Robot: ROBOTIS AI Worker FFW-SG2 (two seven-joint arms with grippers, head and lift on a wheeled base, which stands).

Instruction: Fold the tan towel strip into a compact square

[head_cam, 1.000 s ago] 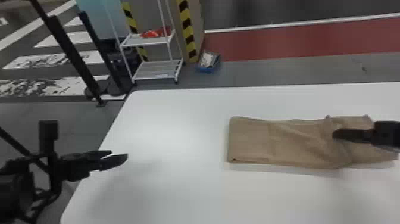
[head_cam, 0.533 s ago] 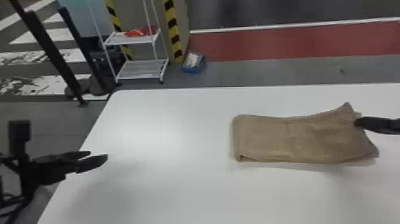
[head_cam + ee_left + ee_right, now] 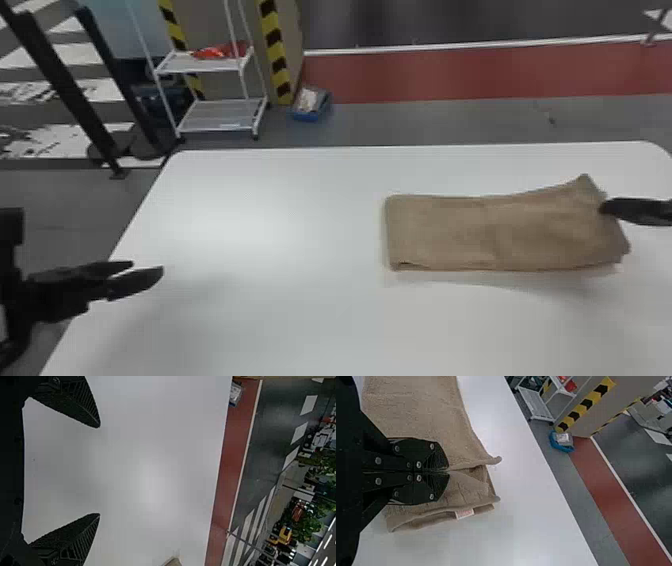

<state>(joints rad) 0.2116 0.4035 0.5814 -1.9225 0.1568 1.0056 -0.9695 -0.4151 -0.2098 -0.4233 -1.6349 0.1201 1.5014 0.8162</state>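
Towel (image 3: 450,230) found on the right half of the table (image 3: 250,250), laid as a long folded strip running side to side. Its left end lies flat, with a layered fold at the near corner. Its right end is lifted, and the far corner there stands up in a peak.

Right gripper (image 3: 606,206) is above the right part of the table, at the raised end of the towel. Fingers (image 3: 437,457) are closed together, tips meeting, with a pinch of towel held between them. Beside them the cloth shows stacked layers with open edges, and a small white tag (image 3: 464,513) with red marking sits at one edge.

Left gripper (image 3: 147,267) is over the left edge of the table, well apart from the towel. Its fingers (image 3: 85,409) stand wide open, with nothing held between them.

Beyond the far left of the table stands a white rack (image 3: 215,117), a red item (image 3: 215,51) on its upper shelf. A blue bin (image 3: 312,112) with pale contents sits on the floor past the far edge of the table, beside a yellow-and-black striped post (image 3: 275,50).
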